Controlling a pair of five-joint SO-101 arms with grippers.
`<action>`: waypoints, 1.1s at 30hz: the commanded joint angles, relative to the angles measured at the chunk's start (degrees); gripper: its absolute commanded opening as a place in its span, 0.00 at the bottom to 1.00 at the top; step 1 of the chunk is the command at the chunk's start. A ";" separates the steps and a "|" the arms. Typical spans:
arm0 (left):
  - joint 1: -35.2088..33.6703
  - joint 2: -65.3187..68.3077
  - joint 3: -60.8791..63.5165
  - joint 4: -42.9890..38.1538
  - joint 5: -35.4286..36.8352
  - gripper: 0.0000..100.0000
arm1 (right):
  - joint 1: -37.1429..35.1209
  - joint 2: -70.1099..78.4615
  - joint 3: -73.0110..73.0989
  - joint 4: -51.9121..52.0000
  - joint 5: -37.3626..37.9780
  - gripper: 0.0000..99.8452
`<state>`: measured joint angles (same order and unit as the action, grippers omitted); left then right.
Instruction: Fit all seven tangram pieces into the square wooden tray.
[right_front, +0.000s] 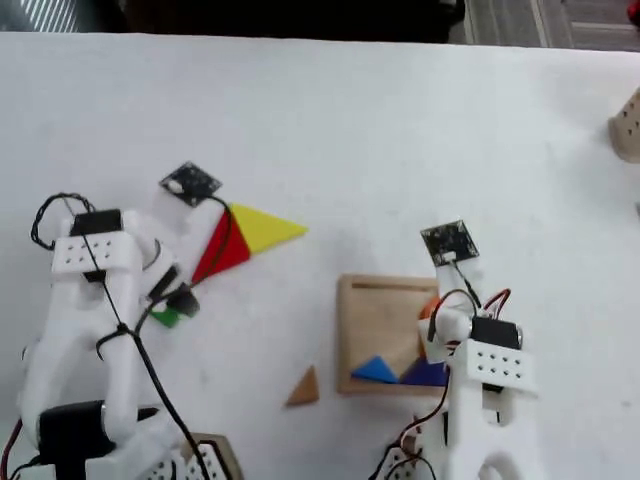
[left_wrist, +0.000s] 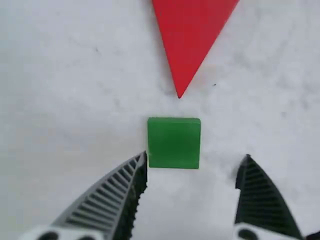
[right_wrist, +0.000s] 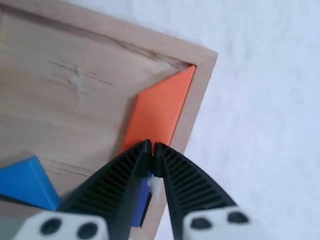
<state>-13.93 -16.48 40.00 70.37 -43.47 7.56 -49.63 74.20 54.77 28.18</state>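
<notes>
7 tangram pieces. 3 lie in the wooden tray (right_front: 380, 283): orange piece (right_wrist: 160, 107), blue triangle (right_front: 377, 369), dark blue piece (right_front: 428, 374). 4 lie on the desk to its left: yellow triangle (right_front: 262, 228), red triangle (right_front: 222, 250), green square (left_wrist: 174, 142), tan triangle (right_front: 304, 388). The left end effector (left_wrist: 194, 159) is spread wide, with the green square just beyond its tips. The right end effector (right_wrist: 152, 146) is closed over the orange piece.

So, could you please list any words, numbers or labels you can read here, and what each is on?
None can be read.
The tray, green square and red triangle are blank.
Any marks on the two black boards are too small to read.
</notes>
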 joint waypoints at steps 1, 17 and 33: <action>-1.45 -2.07 5.36 -8.62 -1.67 0.30 | -0.40 -1.19 -0.18 -1.10 2.81 0.02; -4.44 12.00 -1.76 -13.19 -5.19 0.29 | -1.01 -1.19 0.44 -1.10 4.66 0.02; -3.82 19.82 -9.23 -4.48 -2.29 0.26 | -1.01 -1.19 0.44 -1.10 4.66 0.02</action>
<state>-18.07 3.56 33.23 65.10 -46.99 7.12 -49.63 74.90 54.68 32.04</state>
